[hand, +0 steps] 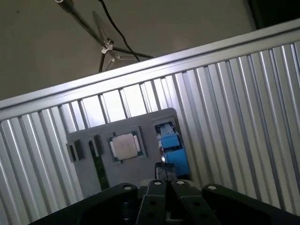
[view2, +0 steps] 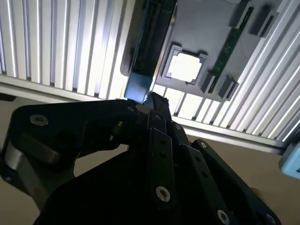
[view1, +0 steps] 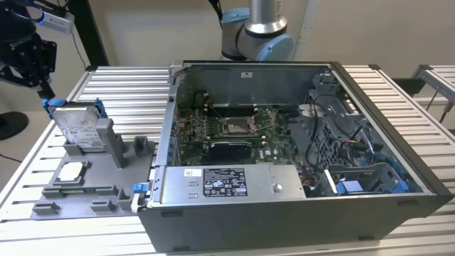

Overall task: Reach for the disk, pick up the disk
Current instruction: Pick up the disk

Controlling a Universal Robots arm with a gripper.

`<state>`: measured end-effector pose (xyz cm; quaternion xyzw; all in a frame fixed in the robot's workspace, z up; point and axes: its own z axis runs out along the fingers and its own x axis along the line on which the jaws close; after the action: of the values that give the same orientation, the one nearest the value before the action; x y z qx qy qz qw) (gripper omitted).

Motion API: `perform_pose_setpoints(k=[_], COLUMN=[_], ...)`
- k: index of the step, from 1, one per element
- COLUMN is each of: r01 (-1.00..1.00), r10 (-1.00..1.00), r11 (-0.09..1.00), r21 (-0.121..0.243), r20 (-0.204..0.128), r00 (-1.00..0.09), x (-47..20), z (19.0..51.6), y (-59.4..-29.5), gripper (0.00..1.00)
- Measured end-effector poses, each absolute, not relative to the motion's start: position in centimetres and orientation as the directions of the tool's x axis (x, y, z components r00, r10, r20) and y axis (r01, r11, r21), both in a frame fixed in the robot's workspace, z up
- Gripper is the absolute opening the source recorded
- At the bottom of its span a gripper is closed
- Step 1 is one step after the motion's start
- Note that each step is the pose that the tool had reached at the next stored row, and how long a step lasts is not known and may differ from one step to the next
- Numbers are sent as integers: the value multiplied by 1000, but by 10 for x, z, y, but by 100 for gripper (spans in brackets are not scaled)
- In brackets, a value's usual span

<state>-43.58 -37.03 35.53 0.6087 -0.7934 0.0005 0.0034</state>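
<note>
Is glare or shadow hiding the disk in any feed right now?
Exterior view: even light, the disk reads clearly, the gripper at its top corner is a dark shape. Second wrist view: the chip and the table slats glare white, and the disk's near end is washed out. First wrist view: no glare on the disk.

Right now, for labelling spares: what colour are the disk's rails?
Blue rails on a silver-grey disk, best seen in the exterior view.
</note>
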Motion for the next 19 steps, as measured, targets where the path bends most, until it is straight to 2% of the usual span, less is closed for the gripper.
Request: perform_pose_setpoints(k=[15, 19], r01=[-998, -999], r10=[-998, -999], r11=[60, 39], r21=[3, 3], r20=[6, 6], r00=[-60, -39], x=[-431, -431], z=[355, 355], y=[-370, -370], gripper=[0, 0])
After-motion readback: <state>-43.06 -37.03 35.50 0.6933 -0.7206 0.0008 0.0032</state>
